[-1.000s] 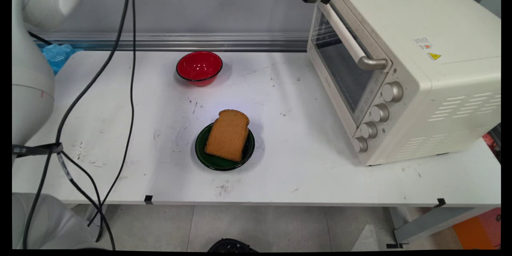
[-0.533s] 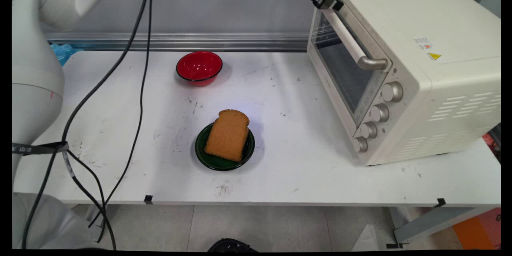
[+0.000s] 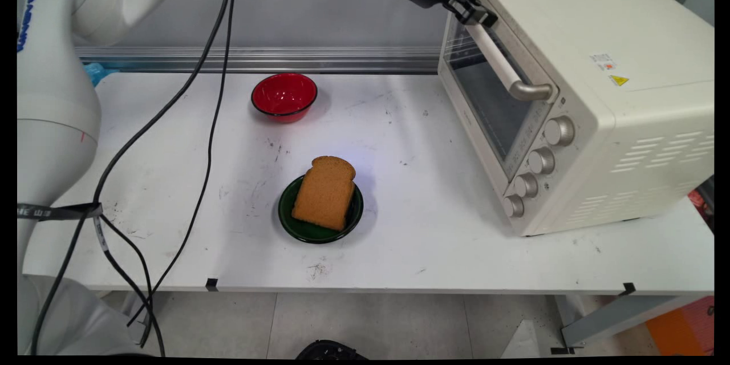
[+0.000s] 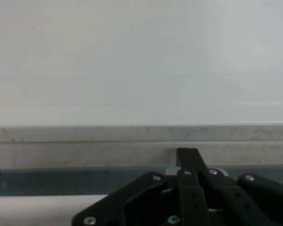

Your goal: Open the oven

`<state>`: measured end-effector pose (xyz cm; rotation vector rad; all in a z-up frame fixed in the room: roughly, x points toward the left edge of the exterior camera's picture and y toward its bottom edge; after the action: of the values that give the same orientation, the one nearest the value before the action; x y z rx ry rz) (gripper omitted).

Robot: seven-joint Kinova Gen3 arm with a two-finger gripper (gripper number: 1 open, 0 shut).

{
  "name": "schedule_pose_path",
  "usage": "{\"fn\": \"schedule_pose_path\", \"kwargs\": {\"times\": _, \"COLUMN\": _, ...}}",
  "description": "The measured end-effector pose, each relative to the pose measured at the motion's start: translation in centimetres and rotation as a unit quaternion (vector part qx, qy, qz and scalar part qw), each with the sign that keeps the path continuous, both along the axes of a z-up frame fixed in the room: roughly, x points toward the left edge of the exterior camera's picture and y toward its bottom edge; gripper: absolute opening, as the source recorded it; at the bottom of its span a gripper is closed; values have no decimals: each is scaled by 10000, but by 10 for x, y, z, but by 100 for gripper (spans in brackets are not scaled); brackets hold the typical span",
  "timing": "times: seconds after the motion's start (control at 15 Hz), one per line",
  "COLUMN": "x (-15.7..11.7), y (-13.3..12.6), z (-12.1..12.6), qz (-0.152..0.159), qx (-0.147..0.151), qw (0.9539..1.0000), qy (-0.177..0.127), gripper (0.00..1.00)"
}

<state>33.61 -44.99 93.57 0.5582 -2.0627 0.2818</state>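
I see the red bowl point(image 3: 284, 96) standing at the desk's point(image 3: 171, 182) 11 o'clock area. Toward 6 o'clock from it, a slice of brown bread point(image 3: 325, 191) lies on the green plate point(image 3: 296, 224). The toaster oven point(image 3: 576, 91) occupies the 3 o'clock side, door shut. The gripper point(image 3: 478, 16) sits at the far end of the door handle point(image 3: 505, 65), at the oven's 10 o'clock corner. In the hand view the jaws appear pressed together at the oven door's top edge.
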Motion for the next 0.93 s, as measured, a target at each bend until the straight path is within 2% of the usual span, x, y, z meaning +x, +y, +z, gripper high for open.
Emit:
{"fn": "schedule_pose_path", "kwargs": {"times": 0.47, "x": 0, "y": 1, "z": -3, "qz": -104, "qx": -35, "qw": 9999, "qy": -115, "gripper": 0}}
{"fn": "schedule_pose_path", "kwargs": {"times": 0.93, "x": 12, "y": 14, "z": 1, "qz": -189, "qx": -26, "qw": 9995, "qy": -233, "gripper": 0}}
